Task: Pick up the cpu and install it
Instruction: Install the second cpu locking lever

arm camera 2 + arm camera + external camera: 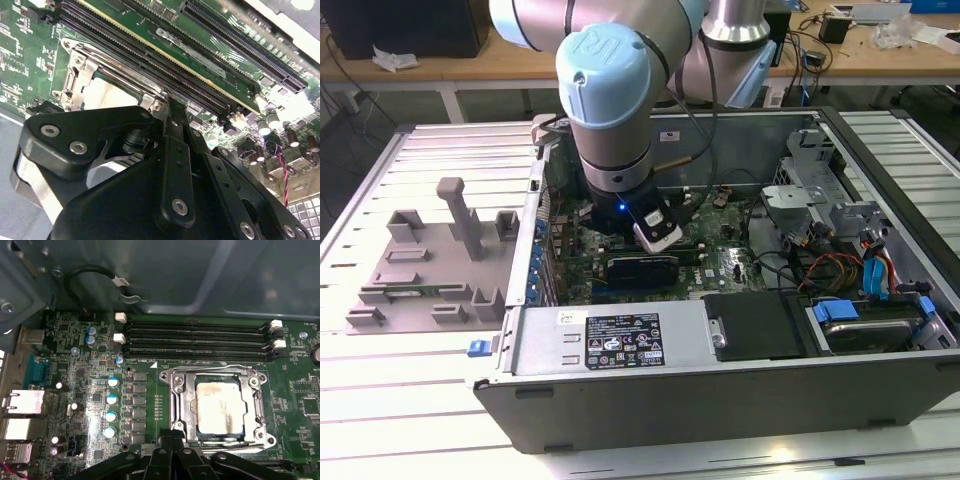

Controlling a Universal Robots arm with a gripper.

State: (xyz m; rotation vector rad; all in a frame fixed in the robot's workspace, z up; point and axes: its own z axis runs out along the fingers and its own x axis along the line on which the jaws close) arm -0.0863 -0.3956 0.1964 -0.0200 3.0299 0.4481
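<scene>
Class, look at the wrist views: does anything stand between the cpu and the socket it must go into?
Nothing visible does. The cpu already lies inside the socket, framed by its metal bracket, beside the memory slots. The gripper is just at the socket's edge in the first wrist view, with no object between it and the chip.

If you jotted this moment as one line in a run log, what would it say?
arm: inside computer case | gripper: beside socket | cpu: seated in socket | tray: outside case
</scene>
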